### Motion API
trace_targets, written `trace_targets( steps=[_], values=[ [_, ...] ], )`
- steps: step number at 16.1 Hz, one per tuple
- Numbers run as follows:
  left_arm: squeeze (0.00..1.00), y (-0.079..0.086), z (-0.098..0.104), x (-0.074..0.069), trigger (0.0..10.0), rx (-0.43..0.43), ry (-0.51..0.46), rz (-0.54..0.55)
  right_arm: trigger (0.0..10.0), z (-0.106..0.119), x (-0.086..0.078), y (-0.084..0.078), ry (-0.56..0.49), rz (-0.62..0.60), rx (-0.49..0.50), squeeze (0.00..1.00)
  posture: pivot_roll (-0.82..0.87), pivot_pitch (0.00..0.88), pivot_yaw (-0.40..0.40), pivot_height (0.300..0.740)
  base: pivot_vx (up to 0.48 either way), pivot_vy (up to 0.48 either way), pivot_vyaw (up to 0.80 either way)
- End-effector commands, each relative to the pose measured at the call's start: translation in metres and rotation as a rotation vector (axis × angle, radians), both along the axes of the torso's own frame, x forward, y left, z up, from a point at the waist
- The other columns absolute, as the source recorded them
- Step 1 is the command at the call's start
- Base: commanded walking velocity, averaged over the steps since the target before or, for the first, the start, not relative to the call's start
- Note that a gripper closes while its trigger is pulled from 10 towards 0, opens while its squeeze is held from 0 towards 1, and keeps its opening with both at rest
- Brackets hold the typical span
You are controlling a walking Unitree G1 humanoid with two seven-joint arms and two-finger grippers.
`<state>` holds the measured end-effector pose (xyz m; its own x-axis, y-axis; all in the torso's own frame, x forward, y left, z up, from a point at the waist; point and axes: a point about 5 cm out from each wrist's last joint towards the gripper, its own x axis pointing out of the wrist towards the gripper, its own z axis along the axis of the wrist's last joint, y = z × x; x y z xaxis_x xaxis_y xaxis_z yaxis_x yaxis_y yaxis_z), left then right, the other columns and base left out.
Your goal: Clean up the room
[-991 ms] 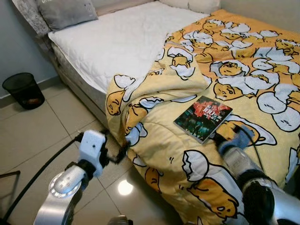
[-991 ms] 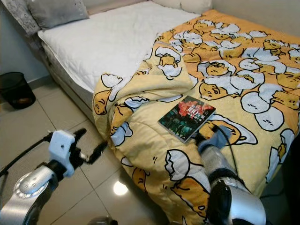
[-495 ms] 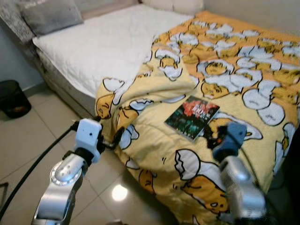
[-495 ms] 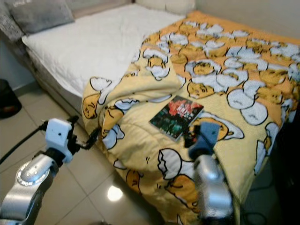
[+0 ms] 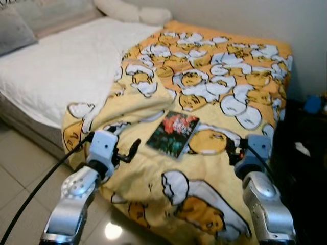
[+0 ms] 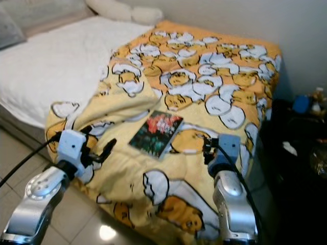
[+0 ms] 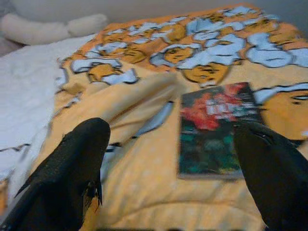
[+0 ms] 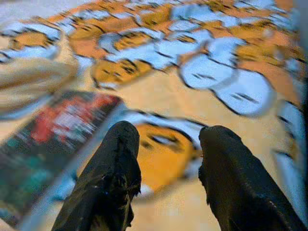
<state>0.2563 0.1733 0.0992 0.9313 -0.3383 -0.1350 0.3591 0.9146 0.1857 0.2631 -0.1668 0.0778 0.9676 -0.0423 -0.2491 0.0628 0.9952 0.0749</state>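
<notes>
A dark book [image 5: 172,133] with a red-and-green cover lies flat on the yellow egg-patterned blanket [image 5: 204,87] near the bed's front edge. My left gripper [image 5: 129,151] hovers over the blanket just left of the book, its fingers [image 7: 77,159] spread wide and open, the book [image 7: 216,127] lying ahead between them. To the book's right my right gripper [image 5: 231,152] is also over the blanket, open, with nothing between its fingers [image 8: 115,159]. The book [image 8: 48,139] lies off to one side of that gripper, blurred.
The bare white mattress [image 5: 56,66] takes the bed's left half, with pale pillows [image 5: 133,13] at its head. Tiled floor [image 5: 20,189] lies left of the bed. Dark furniture with a blue object [image 5: 311,104] stands close on the right.
The whole view has swung to the right. My left gripper has come from over the floor to above the blanket beside the book. My right gripper has drawn back from the book's corner.
</notes>
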Motion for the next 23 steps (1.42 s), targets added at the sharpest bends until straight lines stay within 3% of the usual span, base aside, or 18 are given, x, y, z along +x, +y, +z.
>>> trace_targets(
  steps=[1, 6, 23],
  values=[
    [0.00, 0.007, 0.000, 0.001, 10.0, 0.019, -0.001, 0.014, 10.0, 0.004, 0.004, 0.010, -0.005, 0.047, 0.008, 0.00, -0.04, 0.000, 0.007, 0.740, 0.349, 0.000, 0.00],
    [0.00, 0.001, -0.003, 0.003, 10.0, 0.020, -0.002, 0.008, 10.0, 0.000, 0.004, 0.014, 0.040, 0.138, -0.006, 0.00, -0.04, 0.000, 0.004, 0.740, 0.123, 0.000, 0.00],
    [0.00, 0.001, -0.008, -0.002, 10.0, 0.037, 0.007, -0.002, 10.0, -0.007, 0.007, 0.016, 0.084, 0.160, 0.007, 0.00, -0.02, 0.000, -0.018, 0.740, 0.000, 0.000, 0.00]
  ],
)
